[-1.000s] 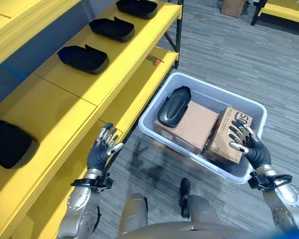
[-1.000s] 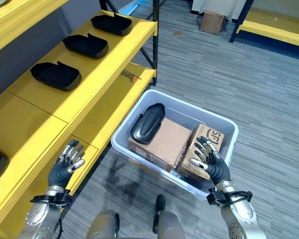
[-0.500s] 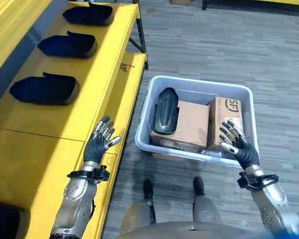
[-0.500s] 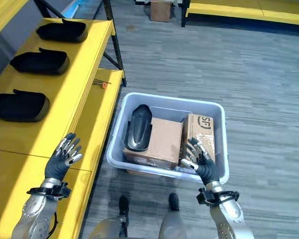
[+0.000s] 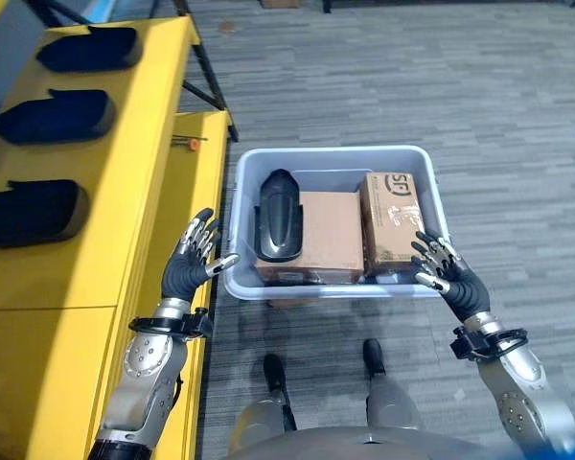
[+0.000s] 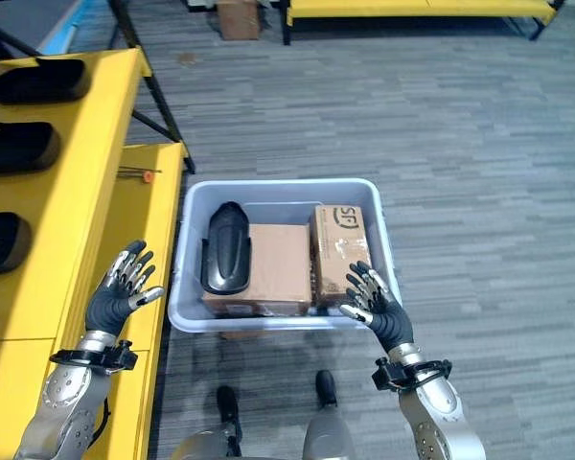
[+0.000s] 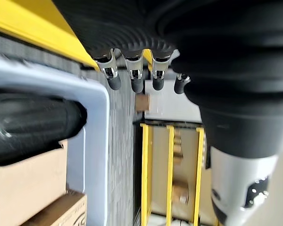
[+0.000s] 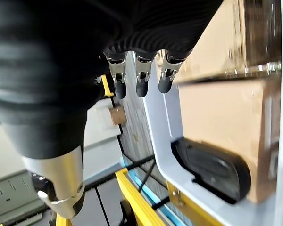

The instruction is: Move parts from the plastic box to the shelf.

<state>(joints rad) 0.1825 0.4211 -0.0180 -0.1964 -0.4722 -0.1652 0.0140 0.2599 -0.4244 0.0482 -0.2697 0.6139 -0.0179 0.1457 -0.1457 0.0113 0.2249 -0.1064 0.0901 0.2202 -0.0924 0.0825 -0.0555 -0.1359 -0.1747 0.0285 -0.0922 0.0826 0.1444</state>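
Both hands released, fingers spread, holding nothing. Left hand just beside plastic box near corner, over shelf edge. Right hand at opposite corner. Black part lies inside box btwn them, on cardboard boxes.

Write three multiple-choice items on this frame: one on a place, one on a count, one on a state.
1. Where does the black part in the plastic box lie?
A. on the larger cardboard box's shelf-side end
B. on the floor
C. under the smaller box

2. How many black parts lie on the shelf?
A. one
B. three
C. five

3. What state are both hands in?
A. shut on parts
B. open, holding nothing
C. gripping the rim

Answers: 1 A, it rests on the larger cardboard box. 2 B, three lie in a row. 3 B, the left hand and right hand have spread fingers.
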